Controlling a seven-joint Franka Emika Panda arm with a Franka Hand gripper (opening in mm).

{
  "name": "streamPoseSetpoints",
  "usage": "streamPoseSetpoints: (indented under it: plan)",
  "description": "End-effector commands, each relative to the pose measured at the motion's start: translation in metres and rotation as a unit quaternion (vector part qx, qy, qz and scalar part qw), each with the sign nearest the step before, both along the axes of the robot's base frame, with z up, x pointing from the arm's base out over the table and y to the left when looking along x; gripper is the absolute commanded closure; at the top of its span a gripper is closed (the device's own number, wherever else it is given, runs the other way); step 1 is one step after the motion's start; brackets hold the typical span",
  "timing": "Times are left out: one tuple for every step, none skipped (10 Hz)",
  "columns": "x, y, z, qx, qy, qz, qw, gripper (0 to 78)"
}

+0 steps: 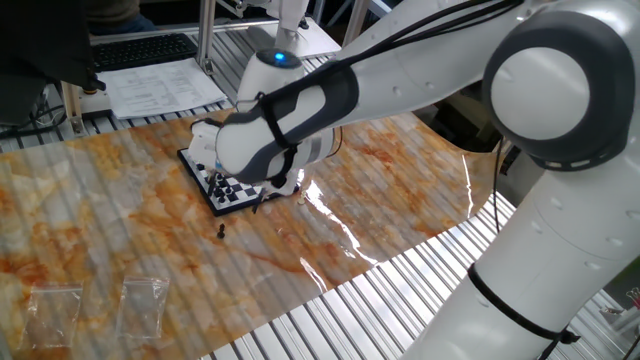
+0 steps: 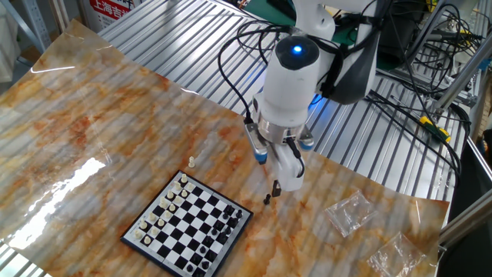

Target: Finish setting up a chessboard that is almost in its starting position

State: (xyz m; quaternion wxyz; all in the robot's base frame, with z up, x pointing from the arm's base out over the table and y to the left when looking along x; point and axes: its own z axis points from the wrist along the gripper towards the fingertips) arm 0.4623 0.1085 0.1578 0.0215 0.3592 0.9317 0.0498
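Observation:
The small chessboard lies on the marbled sheet, with cream pieces along one edge and black ones along the other. In the one fixed view the board is partly covered by my wrist. A lone black piece stands off the board by its black-side corner, and it also shows in the one fixed view. A lone cream piece stands off the far corner. My gripper points down, its tips just beside and above the black piece, not touching it. The fingers stand wide open.
Two clear plastic bags lie at the sheet's edge, and they also show in the one fixed view. A printed paper sheet and a keyboard lie behind the table. Cables run behind the arm.

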Motion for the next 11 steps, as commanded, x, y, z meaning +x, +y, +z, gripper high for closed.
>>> streamPoseSetpoints:
  plan:
    - [0.002,0.001,-0.009,-0.003,-0.01,-0.003,0.9999,0.1]
    - [0.002,0.002,-0.012,-0.003,-0.011,-0.004,0.9999,0.1]
    - [0.001,0.003,-0.014,-0.003,-0.013,-0.005,0.9999,0.1]
    - [0.001,0.003,-0.016,-0.004,-0.014,-0.006,0.9999,0.1]
    - [0.001,0.005,-0.017,-0.004,-0.015,-0.005,0.9999,0.1]
    - [0.0,0.005,-0.019,-0.005,-0.015,-0.005,0.9999,0.1]
    - [0.0,0.007,-0.023,-0.006,-0.018,-0.004,0.9998,0.1]
    - [0.0,0.008,-0.026,-0.01,-0.019,-0.005,0.9998,0.1]
    - [-0.001,0.009,-0.028,-0.013,-0.019,-0.005,0.9997,0.1]
    - [-0.001,0.009,-0.028,-0.013,-0.019,-0.005,0.9997,0.1]
    - [-0.003,0.014,-0.034,-0.018,-0.019,-0.009,0.9996,0.1]
